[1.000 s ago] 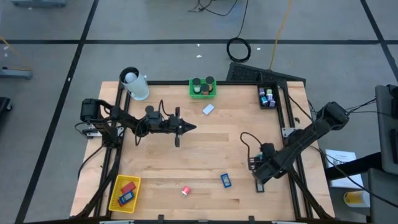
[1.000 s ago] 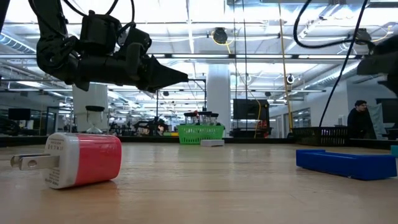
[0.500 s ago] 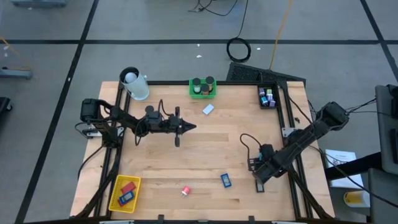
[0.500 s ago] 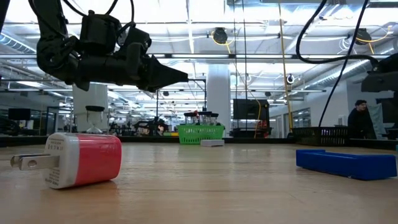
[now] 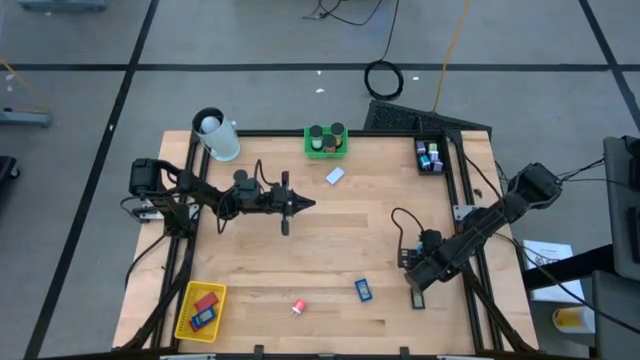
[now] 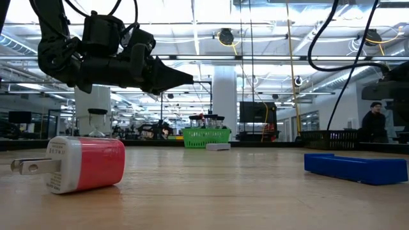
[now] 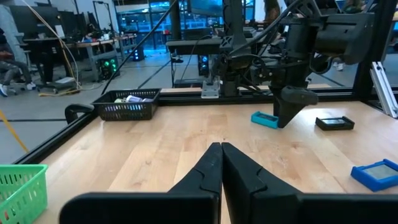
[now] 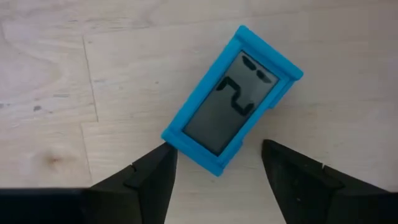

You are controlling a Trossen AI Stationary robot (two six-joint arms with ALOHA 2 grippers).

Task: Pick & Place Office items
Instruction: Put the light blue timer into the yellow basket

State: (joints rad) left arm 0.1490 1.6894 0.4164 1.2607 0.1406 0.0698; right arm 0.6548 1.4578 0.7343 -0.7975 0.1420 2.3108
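- The right pincer (image 8: 214, 171), spread open, has been lowered over a teal block (image 8: 231, 98) near the desk's (image 5: 330, 230) four o'clock edge; grasping seems imminent.
- The left pincer (image 7: 221, 149) is kept closed, empty, near ten o'clock.

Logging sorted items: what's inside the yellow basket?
The yellow basket holds a red block and a blue block, side by side. Anything beneath them is hidden.

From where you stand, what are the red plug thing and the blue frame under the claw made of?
The red plug looks like glossy plastic with white ends and metal prongs. The teal frame looks like matte moulded plastic around a grey, screen-like panel, lying below the open right claw.
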